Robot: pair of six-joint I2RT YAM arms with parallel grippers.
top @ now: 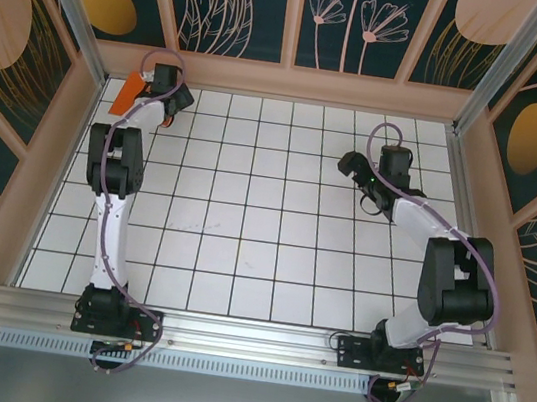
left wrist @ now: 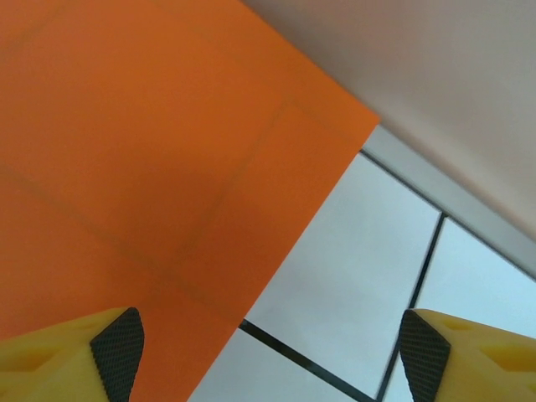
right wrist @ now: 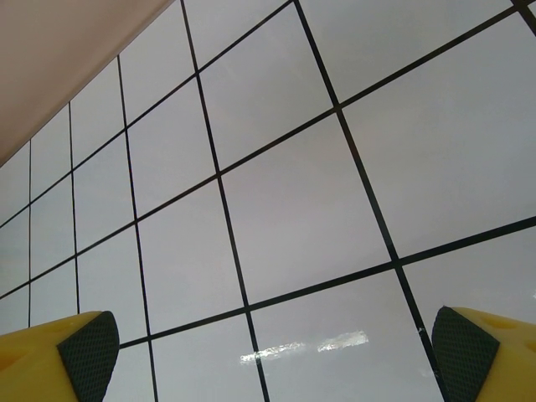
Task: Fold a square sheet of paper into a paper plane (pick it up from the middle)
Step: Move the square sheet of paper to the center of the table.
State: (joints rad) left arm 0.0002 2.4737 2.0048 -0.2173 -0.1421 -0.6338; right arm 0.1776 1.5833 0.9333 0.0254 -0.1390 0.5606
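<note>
The square sheet of paper is bright orange and sits in the far left corner of the tiled table, by the wall. In the left wrist view the square sheet of paper covers the upper left, with faint lines across it. My left gripper is open right at the sheet's edge. Its left fingertip is over the paper and its right fingertip over a bare tile. In the top view the left gripper reaches into that corner. My right gripper hangs open over bare tiles, right of centre.
The white grid table spreads between the two arms. A beige wall ledge runs just behind the paper, and framed side walls close in the far left corner.
</note>
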